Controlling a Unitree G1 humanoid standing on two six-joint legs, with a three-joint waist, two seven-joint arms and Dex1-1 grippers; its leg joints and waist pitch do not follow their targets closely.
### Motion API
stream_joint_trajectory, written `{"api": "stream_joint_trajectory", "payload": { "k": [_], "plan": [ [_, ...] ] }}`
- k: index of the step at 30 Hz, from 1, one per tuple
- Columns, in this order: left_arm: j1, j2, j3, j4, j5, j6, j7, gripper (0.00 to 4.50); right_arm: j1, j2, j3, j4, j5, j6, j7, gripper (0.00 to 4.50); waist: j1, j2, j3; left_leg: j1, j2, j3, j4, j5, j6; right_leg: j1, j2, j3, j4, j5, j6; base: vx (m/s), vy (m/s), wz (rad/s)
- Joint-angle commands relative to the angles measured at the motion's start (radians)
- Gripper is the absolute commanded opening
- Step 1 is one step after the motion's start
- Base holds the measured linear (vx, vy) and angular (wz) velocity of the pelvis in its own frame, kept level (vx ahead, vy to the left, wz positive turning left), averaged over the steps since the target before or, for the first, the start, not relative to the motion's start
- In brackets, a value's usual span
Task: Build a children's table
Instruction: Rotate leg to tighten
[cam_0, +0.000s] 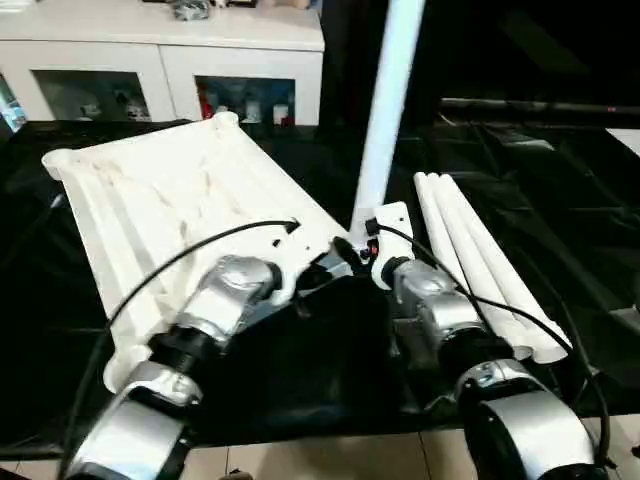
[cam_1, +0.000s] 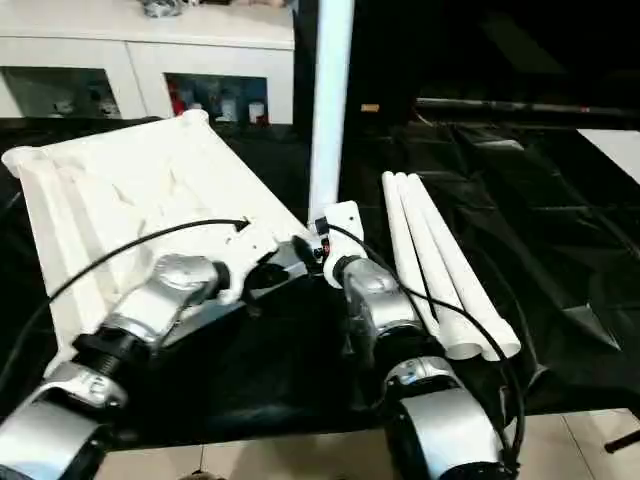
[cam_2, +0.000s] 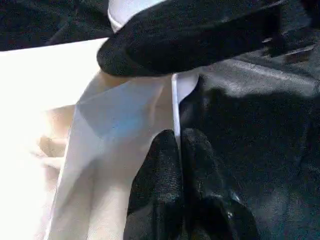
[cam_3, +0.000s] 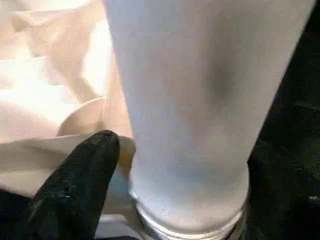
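Right jaws (cam_3: 165, 190) pinching the base of an upright white leg (cam_0: 388, 110), threaded collar at its foot, standing at the tabletop's near corner. Left jaws (cam_2: 181, 165) pressed together on the thin edge of that tabletop (cam_0: 170, 200), white plastic, ribbed underside up, flat on the black-draped desk (cam_0: 560, 200). Three more tapered legs (cam_0: 480, 260) side by side beyond the corner. No readable writing. Both silver forearms reaching forward, converging.

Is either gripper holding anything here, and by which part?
The right gripper grips the upright leg near its bottom end, at the corner socket. The left gripper pinches the tabletop by its edge near that corner.
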Motion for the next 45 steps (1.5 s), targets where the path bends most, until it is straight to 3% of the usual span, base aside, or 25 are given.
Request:
{"api": "stream_joint_trajectory", "payload": {
  "k": [1, 3, 5, 6, 7, 8, 10, 13, 15, 20, 27, 33, 38, 40, 41, 42, 45],
  "plan": [
    [0.031, 0.019, -0.02, -0.029, -0.013, -0.059, -0.071, 0.0, 0.016, -0.031, 0.03, -0.068, 0.013, 0.009, 0.111, 3.99, 0.008, 0.003, -0.071, 0.012, 0.051, -0.02, -0.078, -0.384, 0.0, 0.031, -0.084, 0.068, -0.063, -0.391, -0.12, 0.0, 0.0, 0.0],
    [0.054, 0.05, -0.022, -0.054, -0.027, -0.081, -0.126, 0.0, 0.05, -0.072, 0.045, -0.12, 0.019, 0.02, 0.192, 3.99, 0.016, 0.0, -0.072, 0.011, 0.048, -0.013, -0.073, -0.341, 0.013, 0.027, -0.082, 0.078, -0.051, -0.353, -0.146, 0.0, 0.0, 0.0],
    [0.07, 0.066, -0.023, -0.074, -0.044, -0.097, -0.168, 0.0, 0.071, -0.096, 0.053, -0.153, 0.024, 0.027, 0.243, 3.99, 0.024, -0.005, -0.071, 0.012, 0.046, -0.007, -0.069, -0.323, 0.023, 0.025, -0.08, 0.087, -0.048, -0.372, -0.154, 0.027, -0.02, 0.03],
    [0.08, 0.079, -0.025, -0.088, -0.056, -0.106, -0.198, 0.0, 0.084, -0.112, 0.061, -0.175, 0.026, 0.03, 0.276, 3.99, 0.032, -0.002, -0.072, 0.017, 0.045, -0.003, -0.065, -0.312, 0.027, 0.02, -0.079, 0.092, -0.047, -0.377, -0.161, 0.06, -0.044, 0.07],
    [0.087, 0.088, -0.026, -0.098, -0.064, -0.113, -0.221, 0.0, 0.092, -0.123, 0.065, -0.189, 0.026, 0.031, 0.303, 3.99, 0.034, -0.001, -0.075, 0.016, 0.047, -0.002, -0.065, -0.296, 0.027, 0.022, -0.079, 0.093, -0.041, -0.353, -0.168, 0.06, -0.044, 0.07],
    [0.093, 0.096, -0.027, -0.107, -0.07, -0.117, -0.238, 0.0, 0.1, -0.132, 0.068, -0.201, 0.026, 0.031, 0.326, 3.99, 0.041, -0.001, -0.084, 0.006, 0.047, -0.001, -0.063, -0.211, 0.039, 0.033, -0.074, 0.093, -0.022, -0.234, -0.191, 0.06, -0.042, 0.04],
    [0.103, 0.113, -0.028, -0.121, -0.079, -0.119, -0.269, 0.0, 0.116, -0.156, 0.08, -0.233, 0.029, 0.038, 0.377, 3.99, 0.044, -0.003, -0.087, -0.002, 0.044, 0.001, -0.058, -0.149, 0.059, 0.036, -0.069, 0.092, -0.009, -0.141, -0.209, 0.05, -0.029, -0.01],
    [0.115, 0.137, -0.02, -0.133, -0.086, -0.128, -0.305, 0.0, 0.151, -0.204, 0.106, -0.308, 0.042, 0.076, 0.475, 3.99, 0.055, 0.0, -0.087, -0.002, 0.044, 0.004, -0.05, -0.128, 0.081, 0.032, -0.065, 0.092, -0.002, -0.103, -0.217, 0.0, 0.0, 0.0],
    [0.117, 0.144, -0.015, -0.135, -0.088, -0.13, -0.316, 0.0, 0.164, -0.221, 0.115, -0.334, 0.043, 0.089, 0.506, 3.99, 0.057, 0.0, -0.084, -0.005, 0.045, 0.003, -0.053, -0.148, 0.08, 0.032, -0.063, 0.089, -0.005, -0.138, -0.212, 0.0, 0.0, 0.0],
    [0.114, 0.153, -0.007, -0.135, -0.094, -0.126, -0.324, 0.0, 0.169, -0.225, 0.109, -0.333, 0.043, 0.084, 0.528, 3.99, 0.051, 0.0, -0.077, 0.0, 0.045, -0.001, -0.059, -0.234, 0.032, 0.028, -0.069, 0.089, -0.027, -0.315, -0.166, 0.0, 0.0, 0.0],
    [0.112, 0.155, -0.004, -0.134, -0.095, -0.128, -0.327, 0.0, 0.177, -0.221, 0.105, -0.358, 0.068, 0.101, 0.54, 3.55, 0.052, 0.002, -0.08, 0.0, 0.046, -0.002, -0.059, -0.228, 0.027, 0.028, -0.067, 0.091, -0.022, -0.277, -0.174, 0.0, 0.0, 0.0],
    [0.118, 0.159, -0.005, -0.142, -0.095, -0.123, -0.335, 0.0, 0.194, -0.22, 0.111, -0.369, 0.067, 0.106, 0.558, 2.89, 0.053, 0.001, -0.081, -0.002, 0.045, -0.002, -0.057, -0.21, 0.035, 0.03, -0.068, 0.09, -0.02, -0.259, -0.178, 0.0, 0.0, 0.0],
    [0.122, 0.158, -0.007, -0.143, -0.092, -0.119, -0.335, 0.0, 0.2, -0.219, 0.113, -0.37, 0.069, 0.113, 0.556, 2.77, 0.054, 0.001, -0.081, -0.001, 0.045, -0.002, -0.057, -0.213, 0.033, 0.029, -0.068, 0.089, -0.021, -0.273, -0.172, 0.0, 0.0, 0.0],
    [0.121, 0.152, -0.003, -0.139, -0.087, -0.098, -0.314, 0.0, 0.2, -0.209, 0.112, -0.344, 0.049, 0.108, 0.509, 2.75, 0.053, 0.001, -0.081, -0.001, 0.045, -0.002, -0.057, -0.211, 0.03, 0.028, -0.068, 0.09, -0.02, -0.27, -0.175, 0.0, 0.0, 0.0],
    [0.109, 0.138, 0.001, -0.119, -0.07, -0.066, -0.263, 0.0, 0.191, -0.186, 0.099, -0.297, 0.024, 0.105, 0.41, 2.75, 0.053, 0.005, -0.08, 0.0, 0.045, -0.003, -0.058, -0.215, 0.027, 0.027, -0.068, 0.09, -0.021, -0.277, -0.175, 0.0, 0.0, 0.0],
    [0.097, 0.127, 0.004, -0.1, -0.055, -0.049, -0.224, 0.0, 0.182, -0.168, 0.087, -0.266, 0.012, 0.106, 0.341, 2.74, 0.048, 0.003, -0.076, 0.0, 0.044, -0.003, -0.061, -0.23, 0.017, 0.026, -0.068, 0.09, -0.025, -0.298, -0.172, 0.0, 0.0, 0.0],
    [0.067, 0.091, 0.013, -0.05, -0.032, -0.026, -0.136, 0.0, 0.164, -0.123, 0.059, -0.21, 0.005, 0.116, 0.211, 2.74, 0.04, 0.004, -0.07, 0.012, 0.039, -0.005, -0.063, -0.303, -0.01, 0.02, -0.07, 0.086, -0.046, -0.445, -0.134, 0.0, 0.0, 0.0]
  ]
}}
